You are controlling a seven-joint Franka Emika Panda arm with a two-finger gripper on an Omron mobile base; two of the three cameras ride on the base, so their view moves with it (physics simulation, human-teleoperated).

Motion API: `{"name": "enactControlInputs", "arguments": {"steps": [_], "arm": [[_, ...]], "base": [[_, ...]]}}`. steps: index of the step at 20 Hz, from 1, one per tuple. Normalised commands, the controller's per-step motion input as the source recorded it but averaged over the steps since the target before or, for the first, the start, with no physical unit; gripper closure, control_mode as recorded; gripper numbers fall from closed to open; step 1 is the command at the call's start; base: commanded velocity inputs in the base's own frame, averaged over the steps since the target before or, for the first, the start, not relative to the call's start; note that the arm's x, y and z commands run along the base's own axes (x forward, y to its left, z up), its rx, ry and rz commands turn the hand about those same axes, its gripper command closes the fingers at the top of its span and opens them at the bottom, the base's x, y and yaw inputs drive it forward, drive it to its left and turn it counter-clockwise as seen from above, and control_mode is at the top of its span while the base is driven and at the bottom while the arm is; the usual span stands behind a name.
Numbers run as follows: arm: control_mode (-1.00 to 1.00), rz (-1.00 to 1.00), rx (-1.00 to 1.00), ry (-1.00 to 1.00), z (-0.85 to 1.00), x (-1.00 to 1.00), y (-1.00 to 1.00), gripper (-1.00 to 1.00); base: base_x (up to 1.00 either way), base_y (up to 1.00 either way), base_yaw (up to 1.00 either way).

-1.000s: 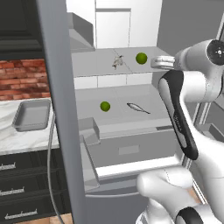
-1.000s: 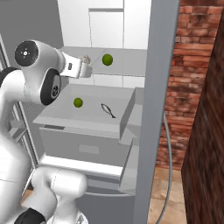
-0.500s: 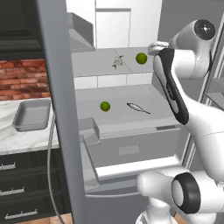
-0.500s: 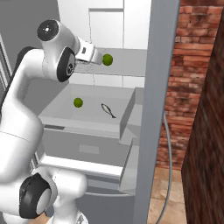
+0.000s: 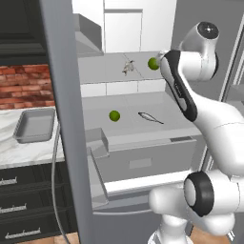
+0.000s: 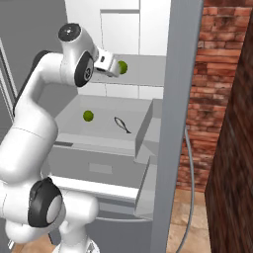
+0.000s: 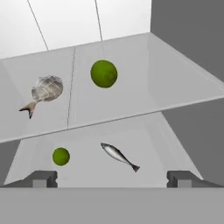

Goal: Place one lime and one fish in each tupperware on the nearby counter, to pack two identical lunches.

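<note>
The fridge (image 5: 143,143) stands open, its grey door (image 5: 66,119) swung wide across the left base view, red brick wall (image 6: 217,74) off at 3 o'clock in the right base view. At 9 o'clock in the left base view the marble worktop (image 5: 14,152) runs over black drawers (image 5: 24,205), and one grey tupperware (image 5: 34,125) sits on it with nothing in it. Inside the fridge, the lower shelf (image 5: 143,102) carries a lime (image 5: 114,115) with a slim fish (image 5: 150,117) just beside it at 3 o'clock, apart. The upper shelf (image 7: 175,87) carries a second lime (image 7: 104,73) and a curled, pale fish (image 7: 43,91) near it at 9 o'clock. The white arm (image 5: 190,90) reaches up to that upper shelf, and the claw (image 7: 112,177) hangs in front of it, fingers spread wide and holding nothing, the upper lime at 12 o'clock between the fingertips (image 7: 41,178) in the hand view.
</note>
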Motion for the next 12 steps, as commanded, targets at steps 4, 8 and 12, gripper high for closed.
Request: {"name": "enactControlInputs", "arguments": {"steps": [4, 8, 12], "arm": [[-1.00, 0.00, 0.00, 0.08, -0.08, 0.74, 0.00, -1.00], [-1.00, 0.00, 0.00, 0.09, -0.18, 0.61, 0.00, -1.00], [-1.00, 0.00, -0.02, 0.05, -0.21, 0.59, 0.00, -1.00]], "base": [[0.00, 0.00, 0.00], [0.00, 0.00, 0.00], [0.00, 0.00, 0.00]]}}
